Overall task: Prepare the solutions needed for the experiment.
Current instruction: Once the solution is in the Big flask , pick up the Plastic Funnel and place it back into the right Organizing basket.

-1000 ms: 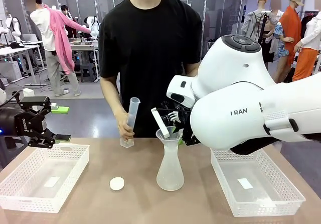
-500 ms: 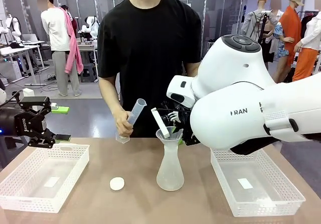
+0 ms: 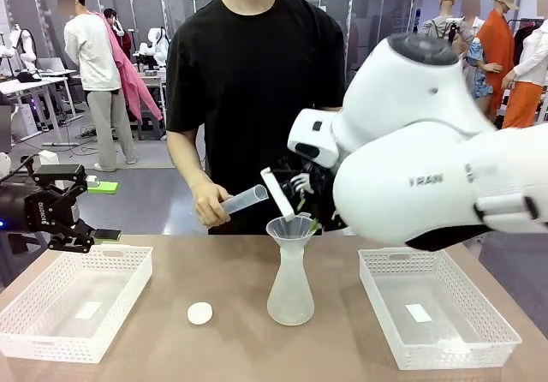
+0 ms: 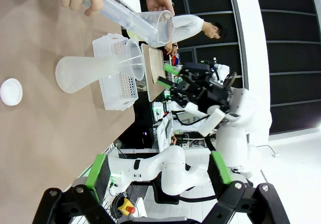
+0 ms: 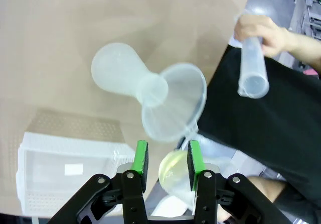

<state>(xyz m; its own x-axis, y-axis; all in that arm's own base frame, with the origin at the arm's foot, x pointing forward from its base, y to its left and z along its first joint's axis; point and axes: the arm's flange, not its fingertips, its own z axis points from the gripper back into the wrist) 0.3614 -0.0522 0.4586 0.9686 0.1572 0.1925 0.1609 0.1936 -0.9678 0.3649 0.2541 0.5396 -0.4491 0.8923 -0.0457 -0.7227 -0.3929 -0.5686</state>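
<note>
1. A flask (image 3: 290, 292) topped with a funnel (image 3: 289, 227) stands mid-table.
2. The right gripper (image 5: 167, 151) is empty just above the funnel.
3. The left gripper (image 3: 101, 211) hangs with jaws spread near the left basket (image 3: 51, 331).
4. The person's hand (image 3: 208, 204) tilts a cylinder (image 3: 247, 199) toward the funnel.

Table (image 3: 171, 348) seen from the robot's side. A flask (image 3: 290, 292) stands upright at centre, with a funnel (image 3: 289, 228) seated in its neck. A cap (image 3: 199, 313) lies on the table just left of the flask. The left basket (image 3: 51, 313) and right basket (image 3: 445, 335) flank them. The right gripper (image 5: 165, 156) is above the funnel, with nothing between its fingers. Behind the table stands a person (image 3: 248, 74), whose hand (image 3: 208, 204) tips a cylinder (image 3: 247, 199) toward the funnel from the left. The left gripper (image 3: 101, 211) is above the left basket's far edge.
</note>
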